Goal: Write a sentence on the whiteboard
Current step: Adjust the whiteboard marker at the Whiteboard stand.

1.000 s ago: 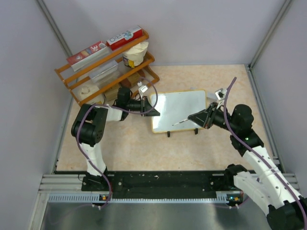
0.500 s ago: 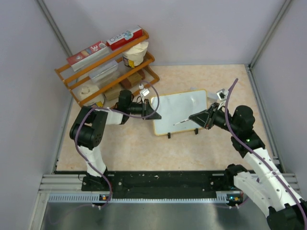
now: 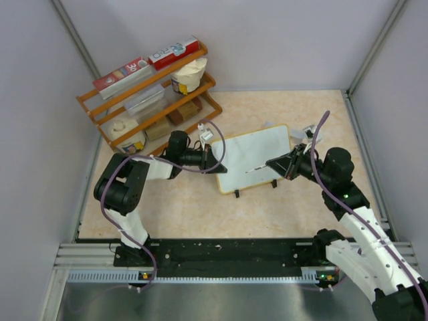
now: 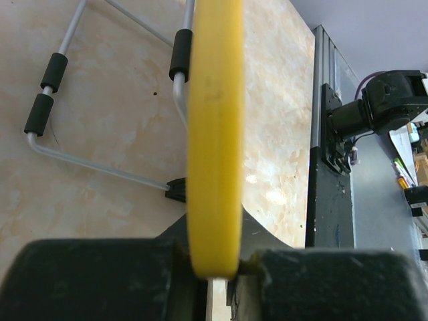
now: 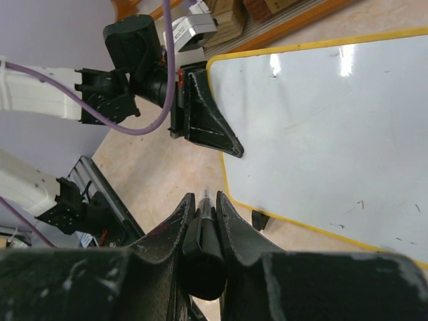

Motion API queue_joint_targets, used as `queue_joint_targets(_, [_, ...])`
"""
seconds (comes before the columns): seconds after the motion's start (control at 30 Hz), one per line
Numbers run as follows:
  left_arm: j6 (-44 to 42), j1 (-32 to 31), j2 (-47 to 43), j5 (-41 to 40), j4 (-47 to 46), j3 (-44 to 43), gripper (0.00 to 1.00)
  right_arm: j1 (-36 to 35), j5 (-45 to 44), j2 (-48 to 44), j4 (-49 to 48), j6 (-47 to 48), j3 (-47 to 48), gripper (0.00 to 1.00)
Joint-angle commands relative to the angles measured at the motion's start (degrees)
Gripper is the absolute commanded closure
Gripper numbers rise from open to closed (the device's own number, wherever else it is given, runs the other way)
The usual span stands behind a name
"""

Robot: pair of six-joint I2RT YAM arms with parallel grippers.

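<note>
Apparently tilted whiteboard (image 3: 254, 150), yellow rim, faint specks

white arms (image 3: 361, 231) with black joints (image 3: 339, 164), purple cables (image 5: 170, 53).

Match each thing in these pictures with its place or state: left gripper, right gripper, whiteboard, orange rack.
Things:
1. left gripper
2. right gripper
3. whiteboard
4. orange rack

Places or states:
A. at the table's far left
B. shut on the marker
C. mid-table, between the two grippers
D. shut on the whiteboard's yellow edge

Pairs: 1-D, 2-B, 3-C, 4-A
</note>
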State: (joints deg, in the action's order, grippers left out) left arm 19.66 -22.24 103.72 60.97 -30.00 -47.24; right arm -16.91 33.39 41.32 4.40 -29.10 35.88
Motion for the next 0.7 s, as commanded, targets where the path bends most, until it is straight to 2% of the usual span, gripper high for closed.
queue_joint_targets(0.0, [-5.0, -1.3, -1.5, 0.4, 9.0, 3.2, 1.0, -1.6, -5.2, 0.7, 0.4, 3.7, 2.4, 1.0])
queue_joint_targets(0.13, [-6.1, -0.7, -2.6, 1.4, 11.0, 3.0, 1.0, -5.2, -8.6, 2.4, 1.3, 6.2, 4.0, 1.0])
queue_joint_targets(0.33, [-13.1, 0.2, -3.2, 2.2, 21.2, 0.5, 1.0, -7.6, -12.6, 4.1, 0.6, 8.0, 5.2, 1.0])
queue_joint_targets(0.63, [-16.0, 1.5, -3.0, 3.0, 23.8, 0.1, 1.0, -8.0, -14.8, 6.7, -3.2, 8.9, 5.7, 1.0])
queue_joint_targets(0.67, [-16.0, 1.7, -2.7, 3.1, 23.9, 0.0, 0.97, -8.0, -14.7, 7.3, -3.4, 8.9, 5.8, 1.0])
